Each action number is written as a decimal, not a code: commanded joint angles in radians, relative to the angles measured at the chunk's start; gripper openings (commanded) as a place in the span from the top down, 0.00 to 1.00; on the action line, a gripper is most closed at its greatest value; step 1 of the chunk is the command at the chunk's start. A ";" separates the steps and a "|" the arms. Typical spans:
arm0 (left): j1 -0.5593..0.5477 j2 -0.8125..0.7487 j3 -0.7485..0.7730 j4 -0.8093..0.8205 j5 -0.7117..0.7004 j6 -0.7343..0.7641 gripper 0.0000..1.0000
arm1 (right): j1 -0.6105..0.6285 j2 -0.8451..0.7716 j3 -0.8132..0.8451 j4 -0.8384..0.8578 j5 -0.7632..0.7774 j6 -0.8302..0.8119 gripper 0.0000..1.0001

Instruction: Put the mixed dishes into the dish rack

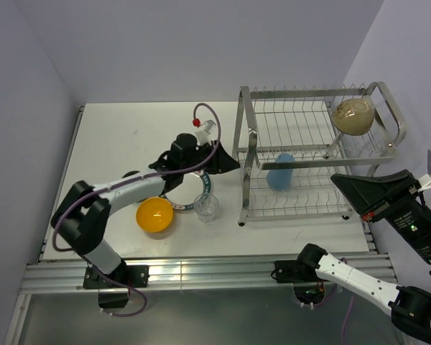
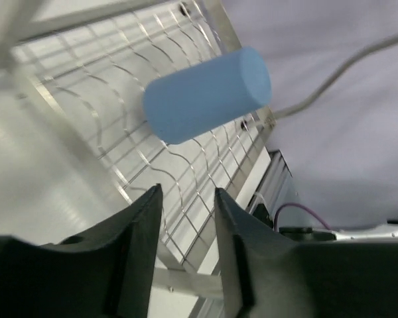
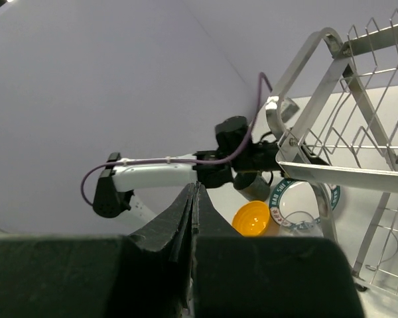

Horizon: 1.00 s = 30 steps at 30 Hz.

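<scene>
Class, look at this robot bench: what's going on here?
The left end effector hovers open and empty at the left end of the dish rack, facing the light blue tumbler lying on the lower tier. A beige bowl sits on the upper tier. The small orange bowl, clear glass and teal-rimmed plate sit on the table. The right end effector is shut, holding nothing.

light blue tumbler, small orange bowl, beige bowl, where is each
light blue tumbler (image 2: pixel 205 96): left wrist view, middle of its side
small orange bowl (image 1: pixel 155 215): top external view, its inner hollow
beige bowl (image 1: pixel 353 116): top external view, middle of its visible face
</scene>
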 commanded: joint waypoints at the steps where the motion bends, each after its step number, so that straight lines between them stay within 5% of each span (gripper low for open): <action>1: 0.030 -0.164 -0.012 -0.207 -0.129 0.036 0.56 | -0.002 0.066 0.038 -0.007 -0.032 -0.030 1.00; 4: 0.032 -0.249 0.028 -0.482 -0.302 0.044 0.48 | -0.002 0.096 0.037 -0.022 -0.058 -0.037 0.96; 7: 0.033 -0.284 0.099 -0.750 -0.451 0.005 0.44 | -0.003 0.109 0.009 -0.012 -0.084 -0.036 0.66; 10: 0.034 -0.324 0.085 -0.850 -0.494 -0.009 0.43 | -0.002 0.116 -0.014 0.010 -0.109 -0.039 0.54; 30: 0.050 -0.360 0.013 -1.332 -0.685 -0.457 0.42 | -0.002 0.134 -0.074 0.024 -0.183 -0.027 0.50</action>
